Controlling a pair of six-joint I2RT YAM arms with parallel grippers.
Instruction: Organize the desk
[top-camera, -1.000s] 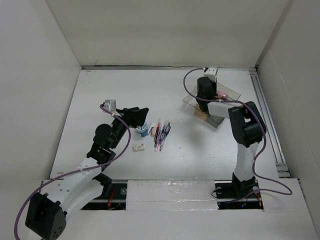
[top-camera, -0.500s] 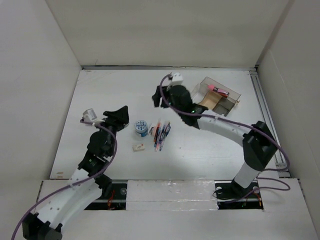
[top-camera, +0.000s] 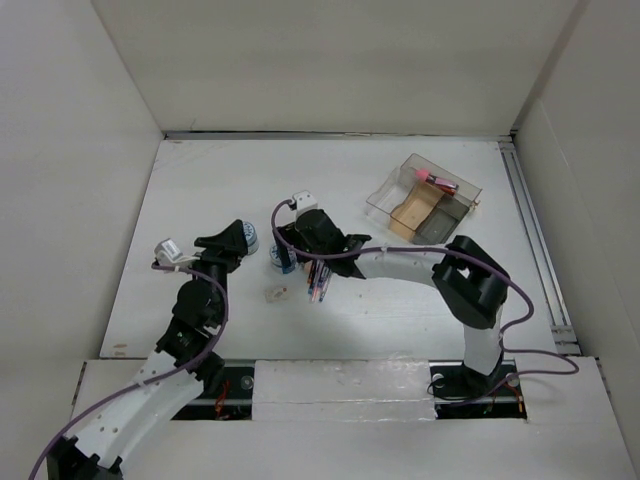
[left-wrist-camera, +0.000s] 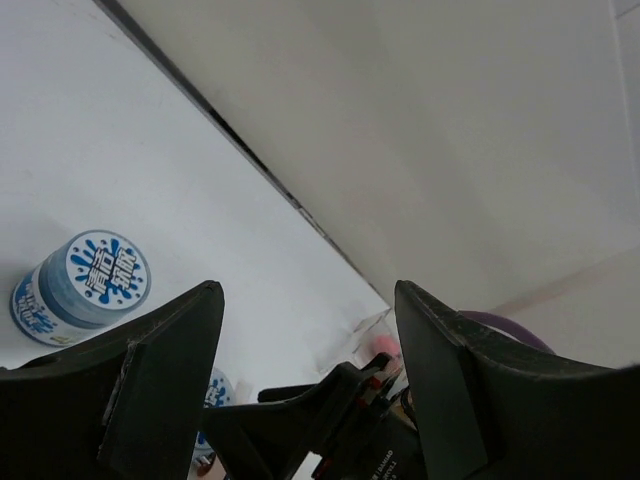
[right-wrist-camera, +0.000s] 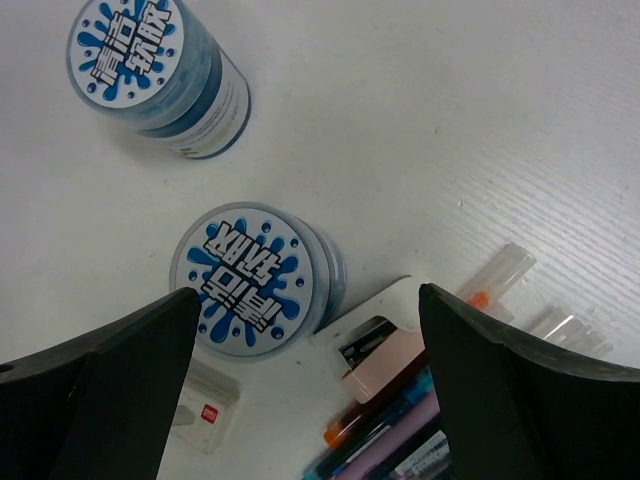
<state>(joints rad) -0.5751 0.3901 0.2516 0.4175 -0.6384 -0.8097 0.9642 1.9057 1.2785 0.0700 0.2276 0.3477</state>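
Observation:
On the white desk (top-camera: 380, 310), a blue-and-white round tub (top-camera: 249, 240) stands just right of my left gripper (top-camera: 232, 243), whose jaws are open and empty. In the left wrist view this tub (left-wrist-camera: 85, 285) sits left of the left gripper (left-wrist-camera: 305, 300). My right gripper (top-camera: 290, 252) hovers open over a second tub (right-wrist-camera: 255, 280), a pink-and-white stapler (right-wrist-camera: 385, 345) and several pens (top-camera: 318, 280). In the right wrist view the second tub and the stapler show between the right gripper (right-wrist-camera: 305, 320) fingers. A small white eraser (top-camera: 277, 294) lies nearby.
A clear compartmented tray (top-camera: 425, 195) at the back right holds a pink item (top-camera: 432, 180). A metal rail (top-camera: 535, 240) runs along the right edge. Pale walls close in the left, back and right sides.
My right arm swung from the tray at the back right to the pile in the middle, and its jaws opened. My left gripper drew back to the left, and a tub now stands beside it.

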